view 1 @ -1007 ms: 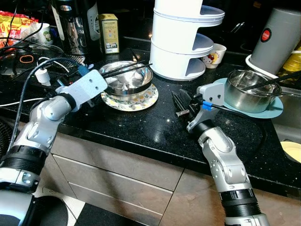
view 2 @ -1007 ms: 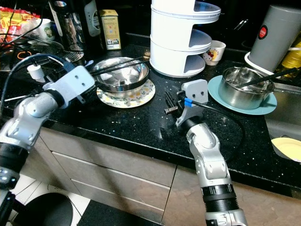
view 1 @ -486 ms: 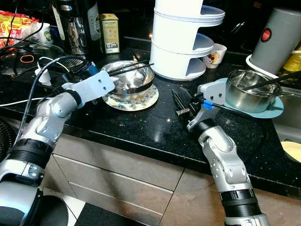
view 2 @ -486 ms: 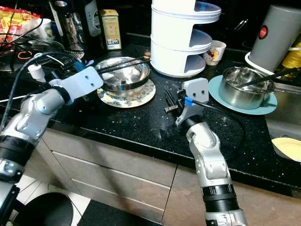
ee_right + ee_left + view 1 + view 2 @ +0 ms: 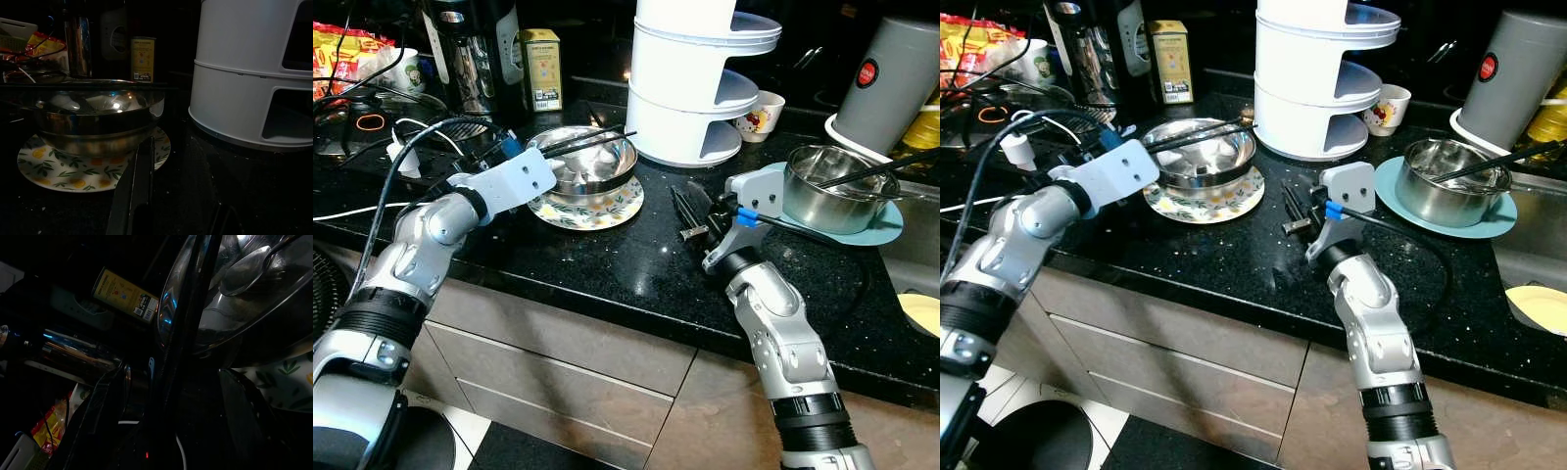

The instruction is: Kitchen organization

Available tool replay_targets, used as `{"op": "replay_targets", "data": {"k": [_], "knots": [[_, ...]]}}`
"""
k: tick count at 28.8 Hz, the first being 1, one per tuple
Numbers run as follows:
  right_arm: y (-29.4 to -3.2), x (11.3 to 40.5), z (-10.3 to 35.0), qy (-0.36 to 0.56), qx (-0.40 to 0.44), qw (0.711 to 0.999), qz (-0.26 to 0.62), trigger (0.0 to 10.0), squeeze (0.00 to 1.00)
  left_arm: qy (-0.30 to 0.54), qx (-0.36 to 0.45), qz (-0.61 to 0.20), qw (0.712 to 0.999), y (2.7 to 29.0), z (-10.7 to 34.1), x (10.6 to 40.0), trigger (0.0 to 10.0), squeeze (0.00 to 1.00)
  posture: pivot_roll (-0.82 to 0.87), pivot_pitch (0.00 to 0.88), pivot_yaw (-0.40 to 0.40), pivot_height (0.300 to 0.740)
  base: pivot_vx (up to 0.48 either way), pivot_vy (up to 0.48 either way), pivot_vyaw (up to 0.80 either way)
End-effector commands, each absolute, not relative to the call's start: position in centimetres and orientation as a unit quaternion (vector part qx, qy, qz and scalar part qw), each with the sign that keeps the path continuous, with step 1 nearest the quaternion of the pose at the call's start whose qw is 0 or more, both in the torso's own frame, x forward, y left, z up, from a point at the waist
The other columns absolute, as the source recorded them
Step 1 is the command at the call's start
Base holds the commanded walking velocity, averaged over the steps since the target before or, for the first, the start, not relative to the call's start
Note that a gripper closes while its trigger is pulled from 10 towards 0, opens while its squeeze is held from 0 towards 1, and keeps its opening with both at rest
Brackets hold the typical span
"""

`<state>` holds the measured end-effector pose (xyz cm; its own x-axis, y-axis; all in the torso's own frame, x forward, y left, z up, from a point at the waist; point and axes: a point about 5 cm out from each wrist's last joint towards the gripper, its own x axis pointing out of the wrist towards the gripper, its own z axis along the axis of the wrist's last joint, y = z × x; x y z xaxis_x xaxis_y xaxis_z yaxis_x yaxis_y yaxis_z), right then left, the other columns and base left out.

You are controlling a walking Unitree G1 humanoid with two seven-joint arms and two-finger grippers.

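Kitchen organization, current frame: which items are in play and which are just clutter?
In play: left gripper at the steel bowl holding black chopsticks, on the floral plate; right gripper above the counter.

Clutter: white tiered rack, steel pot, yellow tin, grey canister.

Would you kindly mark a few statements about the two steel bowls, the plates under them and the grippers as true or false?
1. The steel bowl near the left gripper sits on a floral plate. True.
2. Black chopsticks lie across that bowl's rim. True.
3. The steel pot on the right sits on a red plate. False: it sits on a light blue plate.
4. The right gripper is inside the pot. False: it rests low over the black counter, between the two plates.
5. The white tiered rack stands behind the bowl. True.
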<state>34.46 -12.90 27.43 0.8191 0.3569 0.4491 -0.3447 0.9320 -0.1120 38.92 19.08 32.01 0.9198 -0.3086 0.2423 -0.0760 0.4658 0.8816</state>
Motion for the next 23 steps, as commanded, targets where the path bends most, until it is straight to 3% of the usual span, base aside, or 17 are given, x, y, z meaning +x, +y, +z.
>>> {"op": "replay_targets", "data": {"k": [1,6,7,8,9,10,11,12,13,16,23], "knots": [[-13.14,34.33,27.51,-0.239,-0.006,0.954,0.181,10.0,0.00,-0.190,0.524,-0.082,0.826,18.53,31.84,38.98,10.0,0.00,0.02,0.205,-0.022,0.740,0.000,0.000,0.00],[-13.19,34.34,27.50,-0.238,-0.006,0.954,0.180,10.0,0.00,-0.189,0.530,-0.086,0.822,18.48,31.67,38.99,10.0,0.00,0.02,0.208,-0.022,0.740,0.000,0.000,0.00],[-13.20,34.35,27.50,-0.238,-0.006,0.954,0.180,10.0,0.00,-0.188,0.531,-0.088,0.822,18.53,31.57,38.97,6.2,0.00,0.02,0.208,-0.022,0.740,0.000,0.000,0.00],[-13.20,34.36,27.50,-0.238,-0.005,0.955,0.180,10.0,0.00,-0.187,0.531,-0.089,0.822,18.55,31.54,38.96,3.0,0.00,0.02,0.208,-0.022,0.740,0.000,0.000,0.00],[-13.20,34.36,27.50,-0.238,-0.005,0.955,0.180,10.0,0.00,-0.187,0.531,-0.089,0.822,18.55,31.54,38.96,3.0,0.00,0.02,0.208,-0.022,0.740,0.000,0.000,0.00],[-13.19,34.37,27.51,-0.238,-0.005,0.955,0.180,10.0,0.00,-0.187,0.531,-0.089,0.822,18.57,31.54,38.95,1.5,0.00,0.02,0.208,-0.022,0.740,0.000,0.000,0.00],[-13.20,34.38,27.52,-0.238,-0.004,0.955,0.180,10.0,0.00,-0.186,0.531,-0.089,0.822,18.60,31.54,38.94,1.1,0.00,0.02,0.207,-0.022,0.740,0.000,0.000,0.00],[-13.20,34.39,27.53,-0.238,-0.004,0.955,0.180,10.0,0.00,-0.186,0.532,-0.089,0.821,18.62,31.55,38.94,1.3,0.00,0.02,0.207,-0.022,0.740,0.000,0.000,0.00],[-13.20,34.40,27.54,-0.238,-0.004,0.955,0.180,10.0,0.00,-0.186,0.532,-0.088,0.821,18.66,31.56,38.93,2.5,0.00,0.03,0.207,-0.023,0.740,0.000,0.000,0.00],[-13.18,34.42,27.54,-0.237,-0.003,0.955,0.180,10.0,0.00,-0.187,0.532,-0.086,0.821,18.74,31.68,38.93,3.3,0.00,0.03,0.207,-0.023,0.740,0.000,0.000,0.00],[-13.23,34.43,27.55,-0.237,-0.002,0.955,0.179,10.0,0.00,-0.192,0.533,-0.085,0.820,18.71,31.94,38.89,3.5,0.00,0.02,0.207,-0.023,0.740,0.000,0.000,0.00]]}}
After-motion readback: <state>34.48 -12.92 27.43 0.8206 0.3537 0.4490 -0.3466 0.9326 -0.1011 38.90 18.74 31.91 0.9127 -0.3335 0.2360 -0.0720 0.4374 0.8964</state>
